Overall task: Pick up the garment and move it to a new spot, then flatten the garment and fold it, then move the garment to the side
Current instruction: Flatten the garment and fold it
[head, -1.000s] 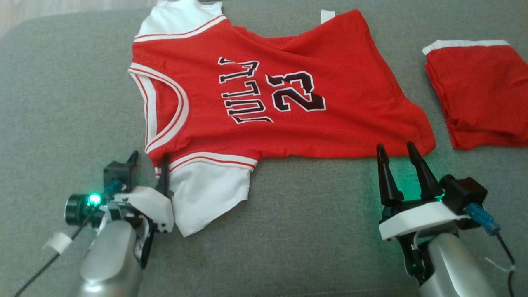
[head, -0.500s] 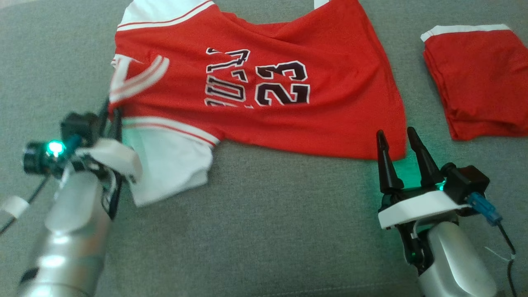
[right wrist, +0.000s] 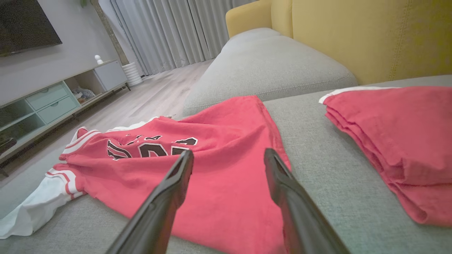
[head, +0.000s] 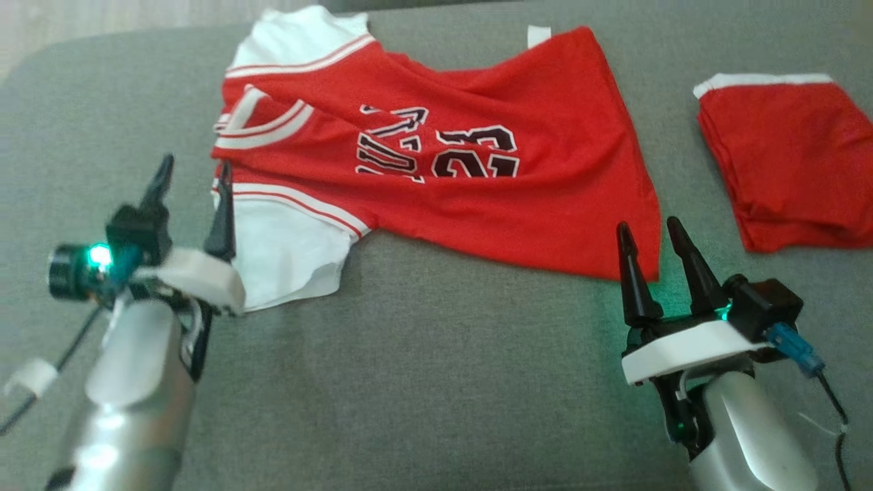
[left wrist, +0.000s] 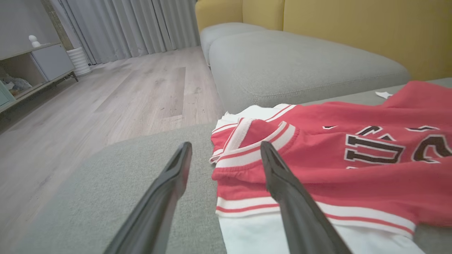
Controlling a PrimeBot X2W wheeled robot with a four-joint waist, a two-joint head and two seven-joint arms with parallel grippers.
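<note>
While the red jersey (head: 477,204) lies rumpled on the grey cushion (head: 436,382), with its neckline (head: 266,128) turned over onto the chest just ahead of the left gripper (head: 195,165), we judge that flattening is the step in hand. Both grippers stand spread open and hold nothing, the right gripper (head: 648,226) at the hem corner. We should pinch only the turned neckline layer and draw it slowly away from the right gripper, so the body does not drag along.
</note>
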